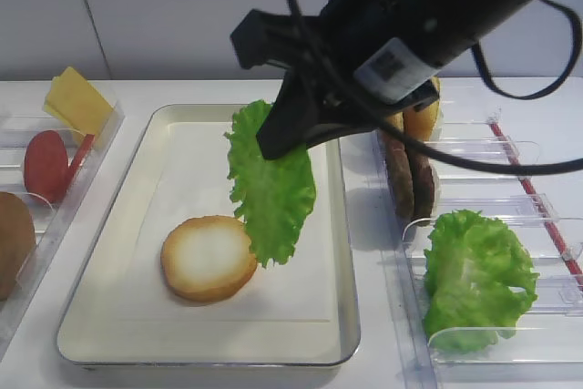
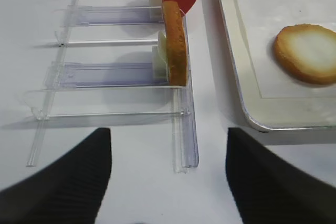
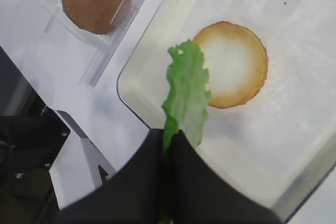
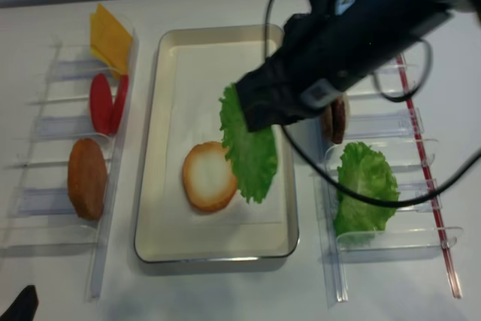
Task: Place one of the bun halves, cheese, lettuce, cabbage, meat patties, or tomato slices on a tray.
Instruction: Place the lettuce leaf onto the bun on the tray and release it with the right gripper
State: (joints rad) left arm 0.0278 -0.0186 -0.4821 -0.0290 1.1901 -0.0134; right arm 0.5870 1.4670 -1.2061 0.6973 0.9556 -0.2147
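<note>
My right gripper (image 1: pixel 278 138) is shut on the top edge of the frilly green lettuce (image 1: pixel 271 190), which hangs edge-down over the middle of the cream tray (image 1: pixel 191 161). In the right wrist view the black jaws (image 3: pixel 167 135) pinch the lettuce (image 3: pixel 186 95) just left of a bun half (image 3: pixel 233 64). That bun half (image 1: pixel 209 258) lies on the tray's liner, pale face up, and the leaf's lower tip hovers beside its right edge. My left gripper (image 2: pixel 168 132) stands open over bare table by the front end of the left bins, with nothing between its fingers.
Clear bins on the left hold cheese (image 1: pixel 77 100), tomato slices (image 1: pixel 47 164) and another bun half (image 1: pixel 14 241). Bins on the right hold meat patties (image 1: pixel 408 175) standing on edge and a crinkled cabbage bunch (image 1: pixel 475 275). The right arm and its cables span the tray's far right.
</note>
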